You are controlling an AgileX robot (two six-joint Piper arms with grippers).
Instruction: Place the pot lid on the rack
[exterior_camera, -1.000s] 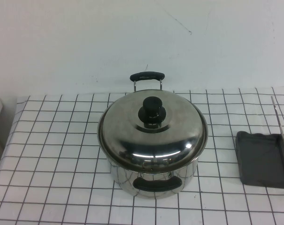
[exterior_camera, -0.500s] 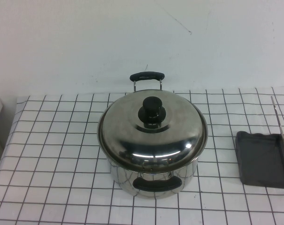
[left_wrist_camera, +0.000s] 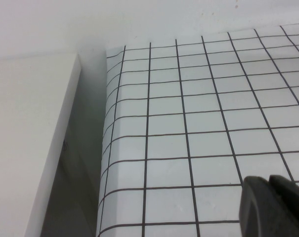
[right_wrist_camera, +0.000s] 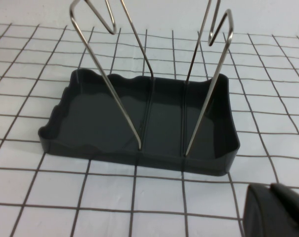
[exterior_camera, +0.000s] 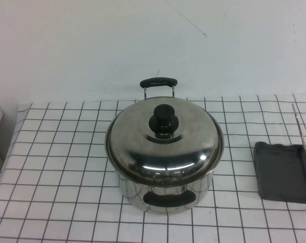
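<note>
**Two end effectors clenched, lid waiting on the pot**

Both of my arms are sitting parked off the working area, out of the high view. My left end effector [left_wrist_camera: 275,207] is hanging clenched and empty near the left edge of the surface [exterior_camera: 51,167], looking at bare grid cloth. My right end effector [right_wrist_camera: 277,210] is hanging clenched and empty just beside the rack [right_wrist_camera: 139,123], by the right edge.

The pot lid [exterior_camera: 165,142] is sitting squarely on the pot [exterior_camera: 163,195] at the middle of the surface, well apart from the rack, its black knob [exterior_camera: 164,120] pointing up and offering me the obvious handhold. The rack's wire rods [right_wrist_camera: 119,84] are standing upright, I judge to hold the lid on edge.

The high view is cutting the rack off at the right edge, and each wrist view is showing only a dark corner of its end effector.
</note>
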